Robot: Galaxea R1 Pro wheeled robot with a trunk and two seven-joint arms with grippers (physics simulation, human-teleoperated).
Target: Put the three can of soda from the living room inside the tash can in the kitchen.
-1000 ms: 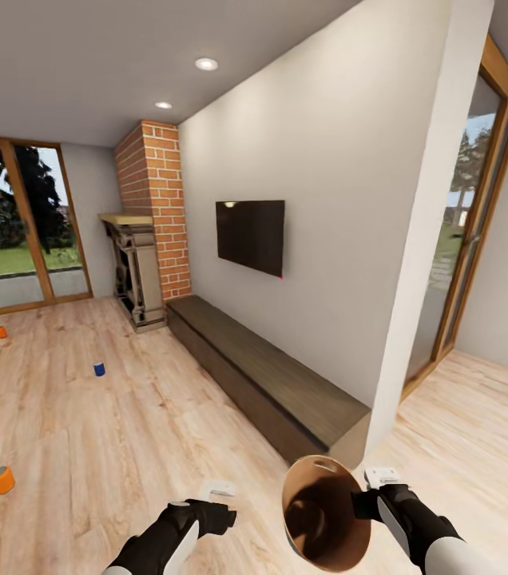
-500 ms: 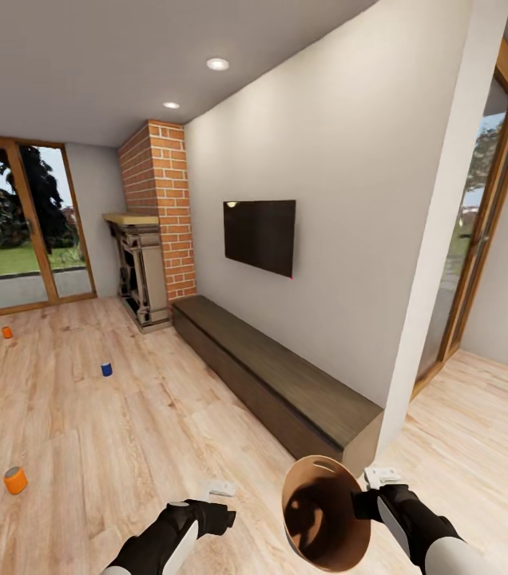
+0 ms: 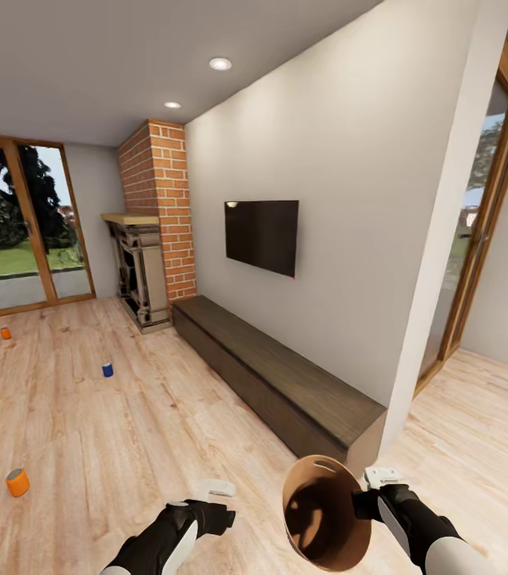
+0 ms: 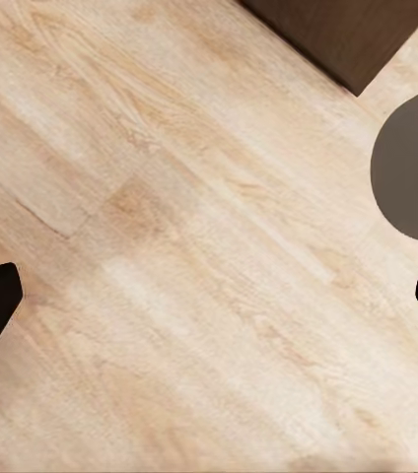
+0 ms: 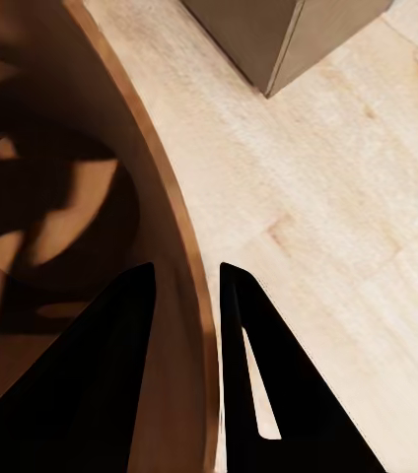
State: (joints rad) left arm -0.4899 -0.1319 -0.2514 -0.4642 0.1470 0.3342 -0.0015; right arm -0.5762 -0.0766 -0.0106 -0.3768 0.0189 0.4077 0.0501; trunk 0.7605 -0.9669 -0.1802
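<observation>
Room: light wood plank floor (image 3: pixel 126 431) is stretching toward a red-brick fireplace (image 3: pixel 154 224) at 11 o'clock.
Bin: the right gripper (image 5: pixel 184 296) is pinching the rim of the coppery-brown round trash can (image 3: pixel 322 523), at 5 o'clock.
Left gripper (image 4: pixel 209 296): fingers are spread, holding nothing.
Approach: I'd be rolling gently, keeping the bin level.
Cans: three — orange soda can (image 3: pixel 17 482) at 8 o'clock, second orange can (image 3: pixel 5 333) and dark blue can (image 3: pixel 107 370) around 10.
</observation>
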